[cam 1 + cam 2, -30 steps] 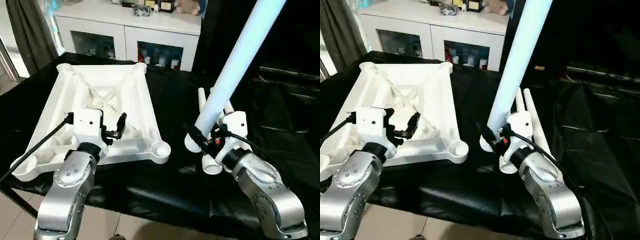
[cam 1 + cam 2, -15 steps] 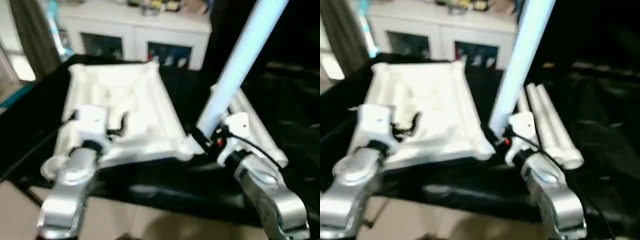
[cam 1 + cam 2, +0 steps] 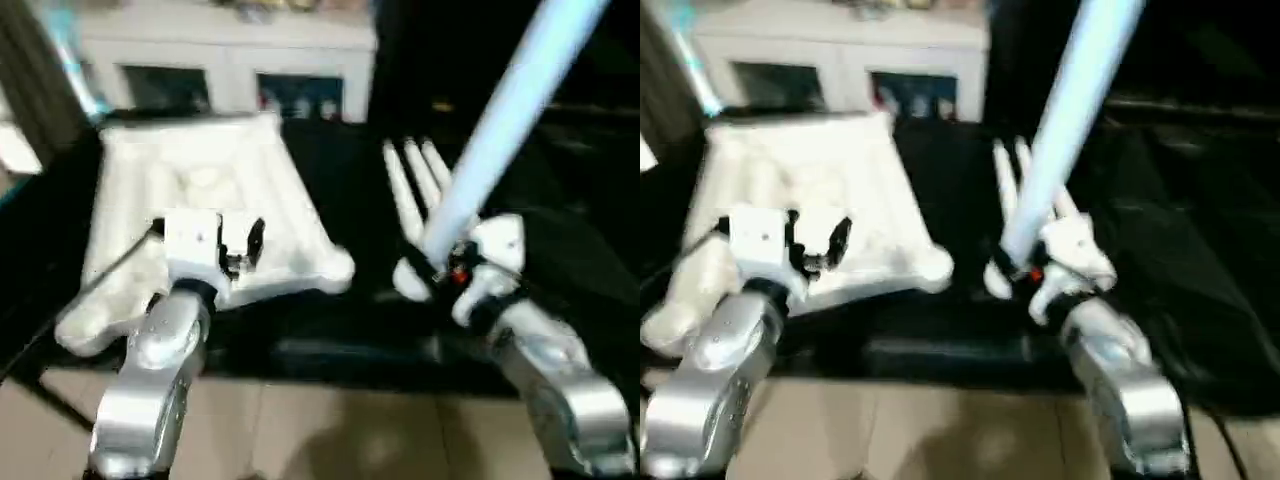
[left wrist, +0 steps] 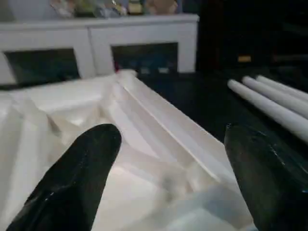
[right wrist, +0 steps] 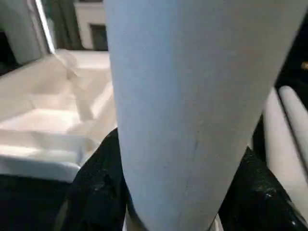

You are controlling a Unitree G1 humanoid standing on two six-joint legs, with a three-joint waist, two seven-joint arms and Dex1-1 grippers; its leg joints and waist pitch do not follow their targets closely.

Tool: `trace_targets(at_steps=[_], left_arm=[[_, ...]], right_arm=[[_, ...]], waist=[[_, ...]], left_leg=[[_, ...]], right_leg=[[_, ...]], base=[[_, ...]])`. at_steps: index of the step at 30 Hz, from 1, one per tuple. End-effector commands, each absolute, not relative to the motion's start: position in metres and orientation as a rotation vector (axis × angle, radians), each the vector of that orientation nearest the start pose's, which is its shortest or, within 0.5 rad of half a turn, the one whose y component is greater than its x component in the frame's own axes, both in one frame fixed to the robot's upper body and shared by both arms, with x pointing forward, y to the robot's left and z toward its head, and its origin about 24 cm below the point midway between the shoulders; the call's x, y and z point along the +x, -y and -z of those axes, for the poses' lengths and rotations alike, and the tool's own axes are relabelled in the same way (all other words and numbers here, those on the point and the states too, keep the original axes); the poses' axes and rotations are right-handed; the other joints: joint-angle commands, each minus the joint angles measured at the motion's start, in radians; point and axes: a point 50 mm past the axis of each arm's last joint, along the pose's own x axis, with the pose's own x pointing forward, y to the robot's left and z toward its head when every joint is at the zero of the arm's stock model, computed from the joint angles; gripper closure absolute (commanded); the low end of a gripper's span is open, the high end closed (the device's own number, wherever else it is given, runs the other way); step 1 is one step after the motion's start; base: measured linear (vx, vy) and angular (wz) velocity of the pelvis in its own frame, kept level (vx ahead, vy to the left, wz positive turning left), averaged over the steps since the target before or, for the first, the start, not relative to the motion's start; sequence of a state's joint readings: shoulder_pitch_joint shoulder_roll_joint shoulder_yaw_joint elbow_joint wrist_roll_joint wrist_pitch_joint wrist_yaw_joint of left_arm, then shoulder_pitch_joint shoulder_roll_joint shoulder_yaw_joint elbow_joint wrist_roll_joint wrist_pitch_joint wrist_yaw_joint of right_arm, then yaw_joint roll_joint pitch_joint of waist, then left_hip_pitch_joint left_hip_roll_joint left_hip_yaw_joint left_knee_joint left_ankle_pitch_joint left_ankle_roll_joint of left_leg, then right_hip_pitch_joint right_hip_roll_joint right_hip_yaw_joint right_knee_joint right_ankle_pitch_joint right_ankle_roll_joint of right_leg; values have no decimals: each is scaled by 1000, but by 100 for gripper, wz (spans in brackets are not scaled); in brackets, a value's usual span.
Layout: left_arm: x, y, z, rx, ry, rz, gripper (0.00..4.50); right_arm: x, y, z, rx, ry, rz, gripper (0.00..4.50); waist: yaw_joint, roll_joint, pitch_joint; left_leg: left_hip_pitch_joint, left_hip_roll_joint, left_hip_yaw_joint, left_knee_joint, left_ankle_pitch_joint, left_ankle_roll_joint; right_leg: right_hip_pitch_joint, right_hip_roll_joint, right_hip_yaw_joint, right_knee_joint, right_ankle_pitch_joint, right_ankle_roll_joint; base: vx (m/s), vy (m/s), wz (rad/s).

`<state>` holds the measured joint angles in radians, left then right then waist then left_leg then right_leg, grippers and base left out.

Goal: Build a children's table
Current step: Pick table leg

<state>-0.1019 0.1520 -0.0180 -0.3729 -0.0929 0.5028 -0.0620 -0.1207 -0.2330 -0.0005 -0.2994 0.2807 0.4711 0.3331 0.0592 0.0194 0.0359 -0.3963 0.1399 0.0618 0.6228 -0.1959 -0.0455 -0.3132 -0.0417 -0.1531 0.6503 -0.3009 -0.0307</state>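
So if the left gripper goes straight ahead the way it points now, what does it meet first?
Most likely the ribbed underside of the tabletop: the open left gripper points over it. Depth is unclear.

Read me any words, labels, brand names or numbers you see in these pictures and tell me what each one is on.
No text can be read anywhere.
Tabletop: plain white, no marking.
Leg held in the right pincer: plain, no label.
Spare legs on the black cloth: plain.
Small items on and inside the cabinet: too blurred to tell whether they carry any print.
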Motion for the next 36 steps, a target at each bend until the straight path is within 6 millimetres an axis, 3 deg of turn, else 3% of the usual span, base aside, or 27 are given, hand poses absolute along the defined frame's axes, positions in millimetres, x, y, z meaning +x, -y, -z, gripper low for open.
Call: trace_targets(at_steps=[1,3,5,6,9,10,12,13,14,15,16,17,18,19,20,21,23,24,27,28,29,30,31,32,34,35,36], left_arm=[[260,-150,-106,50,-41,158,49],[260,-149,-106,39,-42,152,49],[260,-148,-106,34,-41,149,49],[260,-148,-106,33,-41,148,49],[260,-146,-105,27,-42,149,49],[260,-146,-105,26,-42,149,49],[260,-145,-105,23,-44,150,49],[259,-145,-105,23,-44,149,49],[259,-145,-105,21,-45,148,49],[259,-145,-105,21,-45,148,49],[259,-145,-105,21,-44,148,49],[259,-145,-104,21,-45,148,49],[259,-145,-104,21,-45,148,49],[259,-144,-104,20,-44,150,49],[259,-143,-104,19,-44,154,49],[259,-142,-104,18,-45,157,49],[259,-139,-105,-7,-37,164,49],[259,-139,-105,-9,-40,167,49],[259,-138,-103,0,-49,161,49],[260,-139,-103,6,-48,152,49],[262,-139,-104,10,-42,137,49],[264,-140,-104,8,-42,126,49],[264,-140,-104,5,-42,123,49],[266,-140,-104,-6,-40,112,49],[267,-141,-105,-10,-38,106,49],[270,-142,-105,-50,-40,93,49],[271,-142,-105,-75,-41,89,49]], right_arm=[[267,154,-109,10,-30,-447,260],[266,153,-110,0,-32,-462,260],[266,152,-110,-2,-34,-465,260],[266,152,-110,-2,-33,-467,260],[266,151,-110,-7,-33,-469,260],[267,151,-110,-7,-33,-469,260],[267,152,-110,-8,-35,-470,260],[268,152,-110,-8,-36,-470,260],[268,152,-110,-9,-36,-472,260],[268,152,-110,-9,-36,-472,260],[268,152,-110,-9,-37,-473,260],[269,152,-109,24,-43,-466,260],[269,153,-109,29,-45,-463,260],[269,153,-108,39,-48,-458,260],[269,153,-109,30,-45,-457,260],[269,154,-109,24,-43,-458,260],[269,154,-109,18,-43,-458,260],[269,154,-109,16,-44,-459,260],[269,155,-108,10,-47,-460,260],[269,155,-108,9,-48,-460,260],[269,155,-108,11,-49,-461,260],[269,155,-109,11,-50,-461,260],[269,154,-109,11,-50,-461,260],[269,154,-109,10,-49,-463,260],[269,154,-109,10,-49,-463,260],[270,153,-109,7,-49,-468,260],[270,152,-109,6,-49,-469,260]], waist=[[-3,3,-45],[23,-18,-24],[31,-19,-18],[39,-15,-10],[34,-8,2],[35,-2,2],[27,14,-2],[-8,32,-15],[-40,9,-40],[-33,7,-37],[-34,3,-39],[-44,-4,-36],[-27,-31,-21],[-26,-46,-13],[-1,-104,-6],[30,-100,-16],[47,-95,-12],[42,-91,-2],[41,-38,-15],[19,-28,-18],[11,-21,-49],[13,-22,-63],[13,-25,-65],[19,-29,-61],[12,-18,-45],[0,-12,-41],[-10,-9,-36]], left_leg=[[6,118,-61,-84,-36,140],[5,70,7,-75,-203,39],[13,72,30,-81,-236,24],[-37,48,12,-82,-279,69],[-8,56,32,-29,-293,97],[-8,61,31,-42,-285,101],[18,65,-8,-110,-317,133],[121,89,-115,-143,-357,261],[205,125,-216,-124,-249,460],[198,105,-242,-95,-69,582],[197,98,-246,-87,11,611],[181,107,-174,-85,55,540],[109,79,-114,-120,-24,466],[84,43,-85,-127,-104,422],[57,-48,-12,-45,-241,312],[34,-70,19,74,-199,219],[-9,-59,5,83,-77,120],[-14,-45,1,69,-36,97],[12,19,2,-57,150,76],[37,77,-22,-75,139,123],[69,102,-44,-48,305,148],[77,97,-51,-22,537,163],[74,90,-51,-17,594,162],[66,86,-45,-20,588,134],[65,130,-67,-59,393,96],[79,179,-102,-96,212,141],[70,188,-106,-114,70,218]], right_leg=[[34,-160,108,-70,183,-46],[55,-167,102,-135,-132,-32],[63,-148,99,-164,-395,-5],[109,-178,39,-179,-524,27],[139,-209,-11,-245,-682,-21],[150,-195,-22,-244,-637,-28],[151,-88,-52,-190,-421,-27],[75,0,-40,-69,-250,-24],[-15,11,20,27,-214,-6],[-71,4,69,75,-189,19],[-95,-3,91,88,-163,39],[-118,-19,128,92,-61,81],[-90,-26,148,71,59,79],[-66,-32,164,13,93,61],[-20,-98,260,-134,-65,83],[46,-175,330,-173,-420,59],[88,-150,305,-147,-419,18],[94,-148,289,-147,-309,-60],[57,-86,195,-107,11,-154],[6,-57,169,-68,142,-124],[-11,-68,166,-30,319,-127],[-26,-72,170,-18,454,-115],[-27,-74,171,-19,471,-110],[-24,-77,170,-28,451,-110],[-26,-61,151,-26,262,-147],[-39,-52,139,-7,89,-162],[-43,-50,129,6,-5,-157]], base=[[-63,-47,-10],[-51,-24,-3],[0,0,0],[0,0,0],[43,34,47],[98,43,61],[178,53,62],[199,59,57],[161,40,59],[161,40,59],[126,-12,60],[104,-58,38],[104,-58,38],[111,-113,23],[112,-138,22],[112,-138,22],[115,-75,-4],[120,-46,-9],[66,26,-1],[115,100,4],[143,139,5],[88,80,4],[33,68,2],[0,0,0],[0,0,0],[-56,-31,6],[-56,-31,6]])
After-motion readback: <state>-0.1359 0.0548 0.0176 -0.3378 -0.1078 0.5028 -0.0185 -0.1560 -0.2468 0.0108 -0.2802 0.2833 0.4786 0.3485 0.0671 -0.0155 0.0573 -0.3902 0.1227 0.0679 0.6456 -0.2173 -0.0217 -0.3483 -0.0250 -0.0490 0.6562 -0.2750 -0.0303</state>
